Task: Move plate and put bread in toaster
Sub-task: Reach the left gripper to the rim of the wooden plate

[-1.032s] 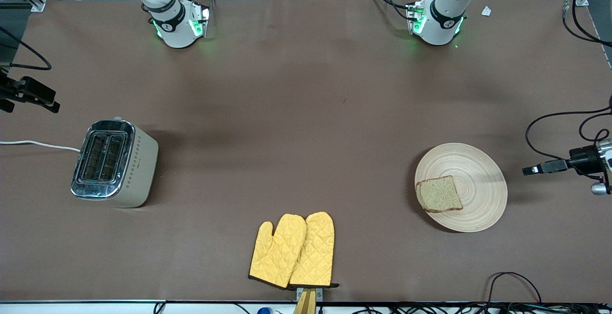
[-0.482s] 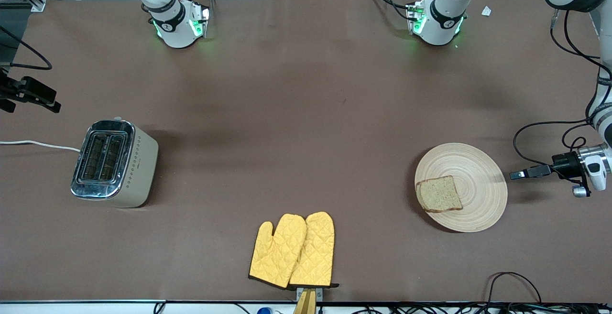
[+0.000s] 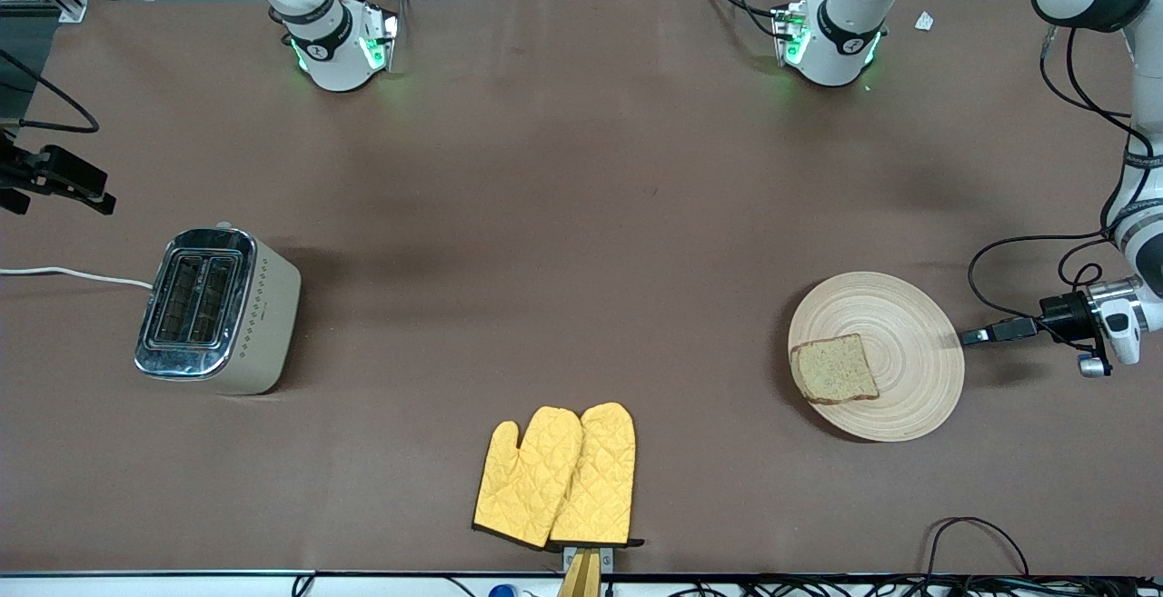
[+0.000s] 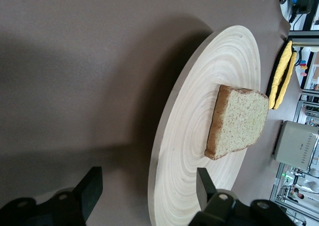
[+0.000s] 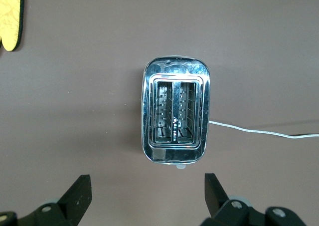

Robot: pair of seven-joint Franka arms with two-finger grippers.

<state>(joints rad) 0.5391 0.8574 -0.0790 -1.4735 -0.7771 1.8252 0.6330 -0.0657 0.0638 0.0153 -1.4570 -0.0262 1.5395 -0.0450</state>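
The light-wood plate [image 3: 909, 343] lies toward the left arm's end of the table. The brown bread slice [image 3: 833, 368] lies on the plate's part nearest the toaster's end. My left gripper [image 3: 974, 337] is low at the plate's rim, open and empty. In the left wrist view the plate's rim [image 4: 167, 151] runs between its fingers [image 4: 89, 188], with the bread [image 4: 237, 121] farther in. The cream and chrome toaster [image 3: 213, 306] stands toward the right arm's end. My right gripper [image 3: 64, 184] waits up in the air, open and empty, with the toaster [image 5: 177, 116] below it.
A pair of yellow oven mitts [image 3: 556, 477] lies near the table's front edge in the middle. The toaster's white cord [image 3: 73, 275] runs off the table's end. Black cables [image 3: 977, 533] lie near the front edge at the left arm's end.
My left gripper has moved in toward the plate, from well off its rim to right at it. The right gripper, plate, bread and toaster have not moved.
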